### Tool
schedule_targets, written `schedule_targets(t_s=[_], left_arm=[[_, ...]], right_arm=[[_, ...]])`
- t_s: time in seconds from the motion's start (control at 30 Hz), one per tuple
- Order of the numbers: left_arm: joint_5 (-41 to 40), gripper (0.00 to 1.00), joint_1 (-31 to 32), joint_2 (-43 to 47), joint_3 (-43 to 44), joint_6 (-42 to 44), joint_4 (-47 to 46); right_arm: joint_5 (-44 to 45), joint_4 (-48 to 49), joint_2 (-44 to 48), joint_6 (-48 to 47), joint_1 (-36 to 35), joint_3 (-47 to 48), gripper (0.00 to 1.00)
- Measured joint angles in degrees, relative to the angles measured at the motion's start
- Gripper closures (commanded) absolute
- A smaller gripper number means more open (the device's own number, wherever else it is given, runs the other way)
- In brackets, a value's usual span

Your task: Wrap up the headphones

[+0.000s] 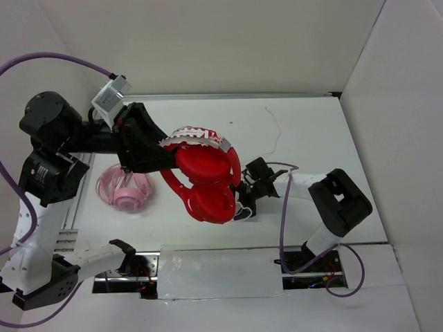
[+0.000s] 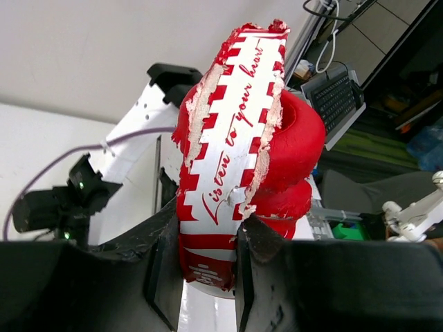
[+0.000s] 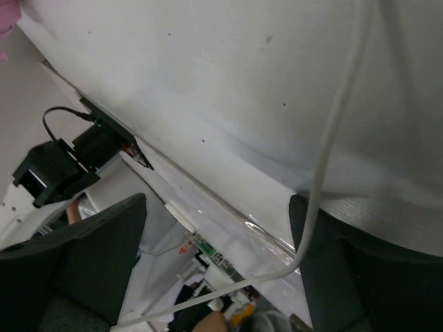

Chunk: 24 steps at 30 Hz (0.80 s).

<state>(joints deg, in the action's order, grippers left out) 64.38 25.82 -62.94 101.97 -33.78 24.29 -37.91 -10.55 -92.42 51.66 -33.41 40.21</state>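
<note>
Left wrist: cracked, flaking red headphones (image 2: 235,138)

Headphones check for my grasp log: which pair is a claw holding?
The red headphones, headband clamped in the left claw; the pink headphones lie on the table.

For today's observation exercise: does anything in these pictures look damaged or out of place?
Yes. The headphones, clamped in the left gripper, have a damaged headband: its red covering is peeling, with ragged, pale edges along the printed white strip.
</note>
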Motion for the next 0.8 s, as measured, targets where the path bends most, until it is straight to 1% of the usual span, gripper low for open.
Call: schedule_targets(t_s=[0.07, 0.1, 0.13, 0.17, 0.2, 0.33, 0.43, 0.5, 0.6, 0.7, 0.8], left_arm=[[0.04, 1.00, 0.00, -0.07, 1.27, 0.50, -0.07], [0.26, 1.00, 0.00, 0.17, 1.25, 0.57, -0.07], [0.59, 1.00, 0.00, 0.26, 0.90, 0.59, -0.22], [0.94, 1.00, 0.00, 0.61, 0.22, 0.59, -0.33], [1.29, 1.00, 0.00, 1.01, -0.74, 0.59, -0.42], [2.71, 1.00, 0.00, 2.67, -6.93, 0.59, -1.70], [4.37, 1.00, 0.00, 4.90, -15.65, 0.59, -4.42], [4.15, 1.00, 0.35, 7.08, -23.43, 0.48, -5.90], [2.60, 1.00, 1.64, 9.16, -33.53, 0.55, -7.96], [2.19, 1.00, 4.39, 8.72, -41.72, 0.72, -10.25], [-0.85, 1.00, 9.29, 5.44, -45.72, 1.11, -10.62]], right_arm=[[0.17, 0.76, -0.22, -0.31, 0.02, 0.04, 0.49], [0.26, 0.96, -0.22, -0.22, 0.02, 0.09, 0.73], [0.72, 1.09, -0.22, -0.35, 0.13, 0.28, 0.83], [1.27, 0.96, -0.22, -0.28, 0.35, 0.81, 0.90], [1.77, 0.68, -0.22, -0.57, 0.57, 1.70, 1.00], [4.28, -0.20, -0.24, -2.86, 4.83, 8.59, 1.00], [8.52, -0.87, -0.24, -5.84, 9.38, 16.22, 1.00], [14.64, -2.93, -0.20, -8.35, 11.19, 21.99, 1.00], [23.56, -6.05, -0.07, -13.11, 11.65, 30.97, 1.00], [29.05, -8.15, 0.46, -17.59, 11.67, 37.53, 1.00], [30.91, -8.98, 0.90, -21.22, 11.69, 41.40, 1.00]])
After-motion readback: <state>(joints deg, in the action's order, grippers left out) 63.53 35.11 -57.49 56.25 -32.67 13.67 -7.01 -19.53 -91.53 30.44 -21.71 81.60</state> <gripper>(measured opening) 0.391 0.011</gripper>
